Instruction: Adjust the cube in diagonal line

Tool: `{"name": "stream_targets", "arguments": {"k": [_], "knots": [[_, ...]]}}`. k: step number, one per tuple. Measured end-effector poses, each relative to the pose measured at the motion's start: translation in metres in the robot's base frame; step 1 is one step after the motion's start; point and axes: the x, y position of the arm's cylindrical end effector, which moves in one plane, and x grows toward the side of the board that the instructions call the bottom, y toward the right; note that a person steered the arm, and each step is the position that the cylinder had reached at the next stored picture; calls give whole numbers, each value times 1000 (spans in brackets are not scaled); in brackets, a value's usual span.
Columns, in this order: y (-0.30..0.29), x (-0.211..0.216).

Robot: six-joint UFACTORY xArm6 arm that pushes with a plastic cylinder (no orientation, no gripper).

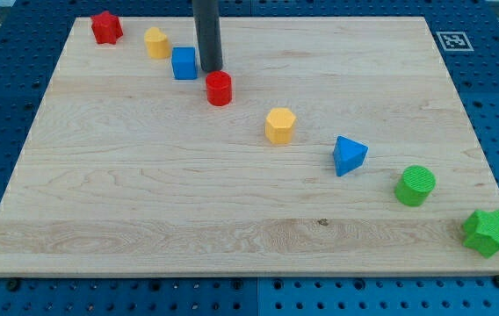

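Camera view takes in the whole wooden board (232, 202), and across it eight small blocks run in a slanting row from the view's top left to its bottom right. Going down in size as they appear: the green star (488, 232) at the bottom right corner, the green cylinder (415, 185) just up from it, the blue triangular block (349, 155), the yellow hexagonal block (279, 125) near the middle, then the red cylinder (219, 89), the blue cube (184, 63), a small yellow block (155, 42) whose shape I cannot quite make out, and the red star (106, 27) at the top left corner. My tip (211, 70) has no jaws to open or close and holds nothing; it is a bare rod standing just beside the blue cube on the view's right, close above the red cylinder, and whether it actually touches the cube is hard to tell from this angle. As for progress, the blue cube already sits between the small yellow block and the red cylinder, and it looks nearly on the line the others draw. I judge the task close to finished: at most a slight nudge is left to settle the cube squarely in the row.
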Motion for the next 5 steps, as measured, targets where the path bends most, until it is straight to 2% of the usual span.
{"name": "stream_targets", "arguments": {"k": [2,4,5], "knots": [[2,0],[-5,-32],[-58,-47]]}}
